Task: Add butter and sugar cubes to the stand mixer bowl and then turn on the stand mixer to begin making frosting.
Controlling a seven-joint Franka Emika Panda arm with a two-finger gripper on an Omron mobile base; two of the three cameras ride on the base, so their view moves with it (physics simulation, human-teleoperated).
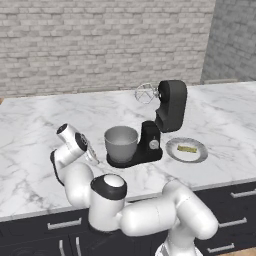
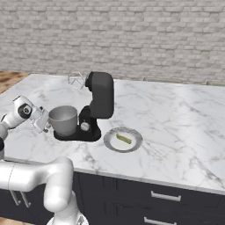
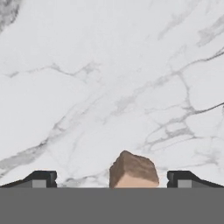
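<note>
At the left of the marble table [image 1: 35, 125], the gripper [image 1: 93, 156] is seen lowered close to the surface, just left of the stand mixer bowl [image 1: 121, 143]. In the hand view, the two dark fingertips [image 3: 41, 178] are set wide apart, and a tan sugar cube [image 3: 132, 170] is seen on the table between them, touched by neither; the jaws are fully spread and nothing is gripped. The second, paler cube cannot be made out.

The grey metal bowl is seated on the flat base of the black stand mixer [image 1: 167, 112], near the middle of the table. Its inside cannot be judged clearly from the base views. The mixer's head is tilted up and back, so that the wire whisk [image 1: 145, 93] is held in the air over the right side of the bowl, well above its rim. A small silver knob [image 1: 153, 145] is visible on the column facing the near edge.

To the right of the mixer, just beside its base, a flat round grey plate [image 1: 198, 155] is laid on the table, and the pale yellow butter [image 1: 186, 148] is lying flat on it. Dark drawers [image 2: 176, 197] with silver handles are fitted below the near edge of the table, and a brick wall [image 1: 100, 40] is seen behind it.
</note>
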